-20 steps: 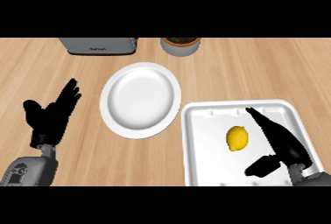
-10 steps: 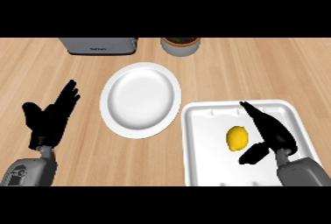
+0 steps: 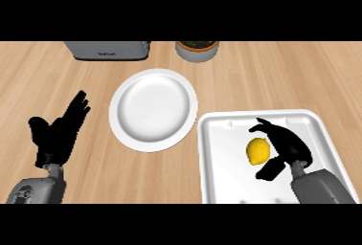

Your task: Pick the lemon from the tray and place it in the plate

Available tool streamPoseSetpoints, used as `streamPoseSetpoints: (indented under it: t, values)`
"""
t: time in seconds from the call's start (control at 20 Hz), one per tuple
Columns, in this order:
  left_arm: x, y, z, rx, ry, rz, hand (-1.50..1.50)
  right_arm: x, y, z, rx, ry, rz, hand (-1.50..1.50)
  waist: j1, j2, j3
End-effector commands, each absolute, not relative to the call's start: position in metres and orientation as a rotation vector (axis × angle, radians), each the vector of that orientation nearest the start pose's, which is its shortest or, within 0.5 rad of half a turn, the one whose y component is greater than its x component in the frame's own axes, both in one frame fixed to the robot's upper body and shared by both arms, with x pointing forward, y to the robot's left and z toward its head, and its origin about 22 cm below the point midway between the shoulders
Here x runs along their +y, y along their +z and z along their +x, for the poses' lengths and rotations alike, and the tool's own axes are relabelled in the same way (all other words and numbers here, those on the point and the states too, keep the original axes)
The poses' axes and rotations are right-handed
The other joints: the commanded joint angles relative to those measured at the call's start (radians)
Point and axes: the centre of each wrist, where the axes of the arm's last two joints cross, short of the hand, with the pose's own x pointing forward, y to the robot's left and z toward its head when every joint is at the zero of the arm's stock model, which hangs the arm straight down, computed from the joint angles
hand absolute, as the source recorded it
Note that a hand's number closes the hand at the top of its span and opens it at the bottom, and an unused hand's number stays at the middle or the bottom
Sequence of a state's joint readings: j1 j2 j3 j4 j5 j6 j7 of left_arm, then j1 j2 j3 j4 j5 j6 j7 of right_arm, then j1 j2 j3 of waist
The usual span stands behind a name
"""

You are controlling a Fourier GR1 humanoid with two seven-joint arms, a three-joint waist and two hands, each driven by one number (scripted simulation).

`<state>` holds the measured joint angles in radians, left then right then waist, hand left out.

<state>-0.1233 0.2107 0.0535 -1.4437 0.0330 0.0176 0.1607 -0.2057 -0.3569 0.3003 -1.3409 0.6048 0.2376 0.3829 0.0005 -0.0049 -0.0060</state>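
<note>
The right hand (image 3: pixel 288 146) curled around the lemon (image 3: pixel 257 150), not yet clenched. It could roll off (left hand (image 3: pixel 58 131) open).

wooden counter (image 3: pixel 283 81) | plate (image 3: pixel 153 110) | tray (image 3: pixel 219 158) | toaster (image 3: pixel 107 50) | pot (image 3: pixel 197 50)

Left hand (image 3: pixel 58 133): you see it open at the view's left, fingers straight, pointing up.
Right hand (image 3: pixel 284 146): fingers curve forward, thumb low; your grey forearm enters from the lower right.
</note>
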Motion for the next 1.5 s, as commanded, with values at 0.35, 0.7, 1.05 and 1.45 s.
streamPoseSetpoints:
  t: [0.35,0.7,1.05,1.45]
  values:
    - [0.276,0.009,0.280,-1.406,-0.090,0.178,0.00,-0.228,-0.027,0.264,-1.031,1.078,-0.501,1.50,-0.003,0.005,0.006]
    - [0.274,0.018,0.285,-1.405,-0.114,0.144,0.00,-0.071,0.018,0.254,-1.312,1.200,-0.521,1.50,0.047,0.006,0.005]
    - [0.246,0.025,0.298,-1.429,-0.212,0.083,0.00,-0.003,0.070,0.244,-1.606,1.282,-0.646,1.50,0.152,0.011,0.005]
    - [0.256,0.024,0.301,-1.406,-0.182,0.106,0.00,0.028,0.111,0.245,-1.814,0.885,-0.985,1.50,0.123,-0.001,0.002]
